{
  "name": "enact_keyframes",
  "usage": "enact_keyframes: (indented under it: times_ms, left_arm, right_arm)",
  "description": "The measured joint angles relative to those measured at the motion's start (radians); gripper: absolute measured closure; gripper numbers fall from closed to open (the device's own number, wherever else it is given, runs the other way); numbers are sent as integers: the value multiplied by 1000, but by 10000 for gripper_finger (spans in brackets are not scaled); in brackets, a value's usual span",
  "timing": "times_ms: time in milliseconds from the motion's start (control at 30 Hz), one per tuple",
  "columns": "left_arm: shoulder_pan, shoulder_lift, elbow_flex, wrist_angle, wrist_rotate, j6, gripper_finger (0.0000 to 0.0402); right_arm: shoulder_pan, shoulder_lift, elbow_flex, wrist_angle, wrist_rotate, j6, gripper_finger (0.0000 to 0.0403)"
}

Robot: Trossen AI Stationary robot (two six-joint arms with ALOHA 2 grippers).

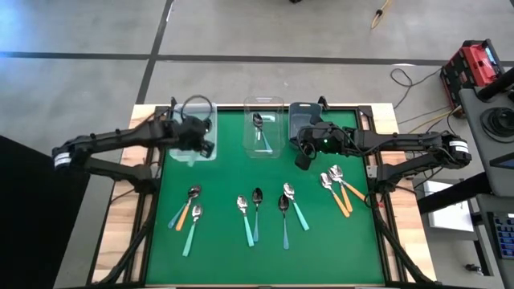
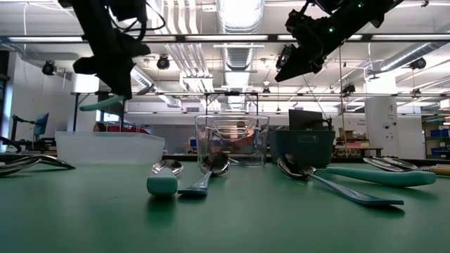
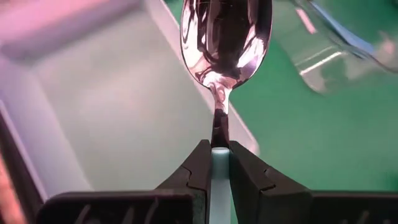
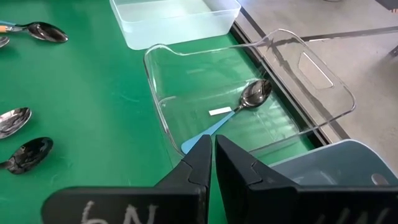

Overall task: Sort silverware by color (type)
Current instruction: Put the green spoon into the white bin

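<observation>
My left gripper point(image 3: 219, 149) is shut on a mint-handled spoon point(image 3: 227, 37) above the translucent white bin point(image 1: 186, 159) at the far left, over its rim point(image 3: 186, 68). My right gripper point(image 4: 213, 140) hangs shut and empty above the mat, beside the grey bin point(image 1: 299, 112). In the clear middle bin point(image 4: 298, 68) a blue-handled spoon point(image 4: 255, 96) lies on the floor. Several more spoons lie flat on the green mat, in pairs and a group of three. My left gripper pinches the spoon's mint handle point(image 3: 219, 163) between its two fingers, close to where the metal neck begins. The fingers slant down across the spoon. The bowl sticks out past the fingertips, and the spoon is lifted clear above the white bin.
The three bins stand in a row along the mat's far edge. The loose spoons lie across the near half of the mat, with orange-handled ones point(image 1: 345, 201) at the right. A black frame point(image 1: 377, 160) borders the mat.
</observation>
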State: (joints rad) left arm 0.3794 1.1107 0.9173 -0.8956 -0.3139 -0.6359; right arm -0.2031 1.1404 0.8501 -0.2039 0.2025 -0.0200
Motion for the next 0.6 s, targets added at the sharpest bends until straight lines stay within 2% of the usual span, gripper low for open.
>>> enact_keyframes:
  times_ms: [233,400,600]
  left_arm:
    - [191,5,0,71,8,221,384]
    - [262,35,1,117,10,288,384]
    - [344,119,1,117,10,295,384]
  right_arm:
    - [0,0,0,0,0,0,390]
    - [0,0,0,0,0,0,390]
    - [0,0,0,0,1,0,390]
